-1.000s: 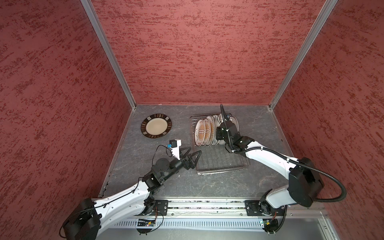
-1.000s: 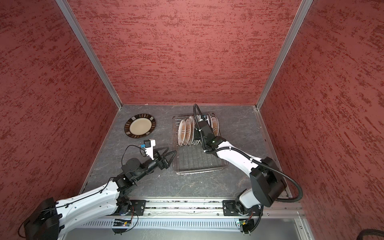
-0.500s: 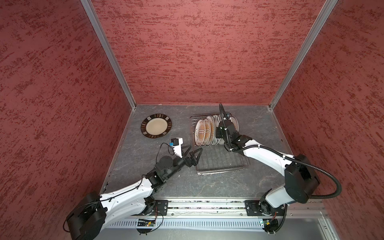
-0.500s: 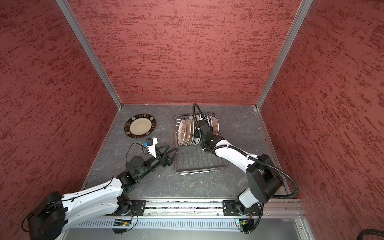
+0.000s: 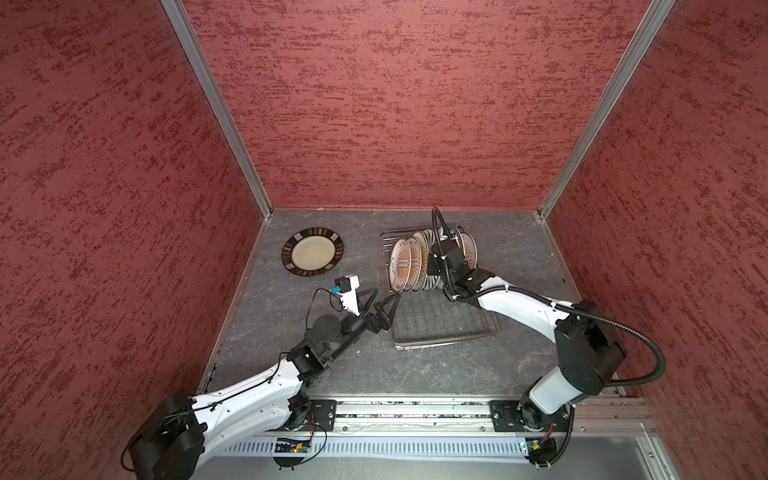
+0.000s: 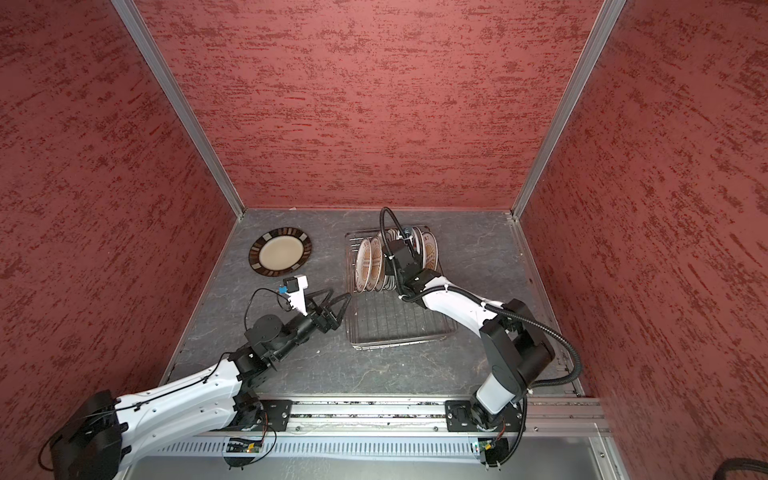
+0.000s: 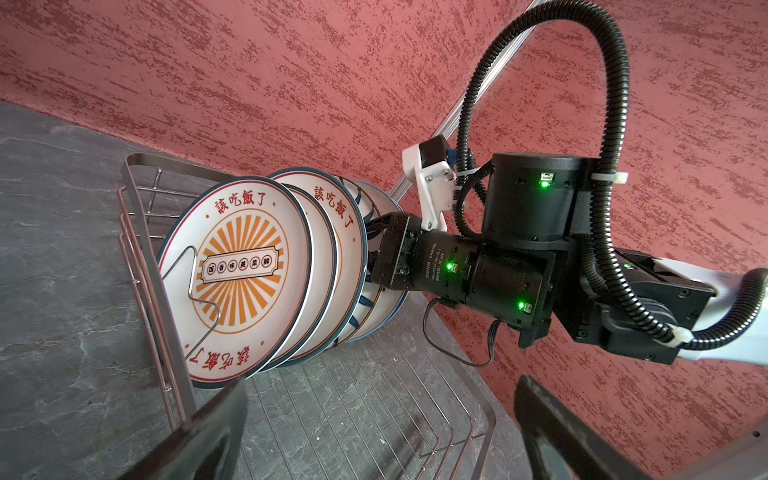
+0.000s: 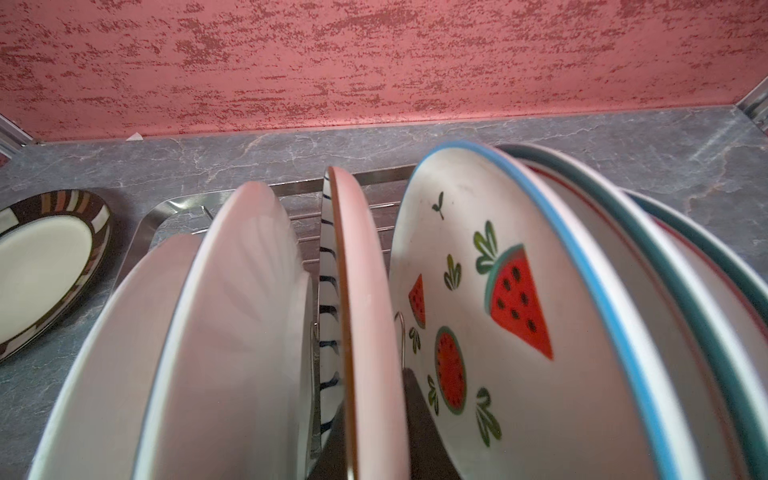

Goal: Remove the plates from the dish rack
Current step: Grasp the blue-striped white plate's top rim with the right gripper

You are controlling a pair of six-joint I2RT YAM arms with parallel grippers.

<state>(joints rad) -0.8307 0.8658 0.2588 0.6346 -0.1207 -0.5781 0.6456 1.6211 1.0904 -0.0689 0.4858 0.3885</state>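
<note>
Several white plates [image 5: 409, 266] stand on edge in the back half of the silver wire dish rack [image 5: 444, 328], the front ones with orange sunbursts [image 7: 241, 266]. My right gripper [image 8: 374, 415] reaches in among them from above. Its two dark fingers [image 8: 419, 415] press on either side of the dark-striped plate [image 8: 365, 291], next to the watermelon plate [image 8: 498, 291]. My left gripper [image 5: 388, 305] hangs open at the rack's left front edge [image 7: 166, 316], with nothing between its fingers [image 7: 199, 436]. In both top views the right fingertips are hidden by the plates.
A dark-rimmed cream plate [image 5: 312, 257] lies flat on the grey table, left of the rack, also in a top view [image 6: 280, 252]. Red walls close in the back and both sides. The rack's front half [image 6: 399, 328] holds no plates.
The right gripper's jaws have closed in on the striped plate. The left arm has shifted a little toward the back, still open.
</note>
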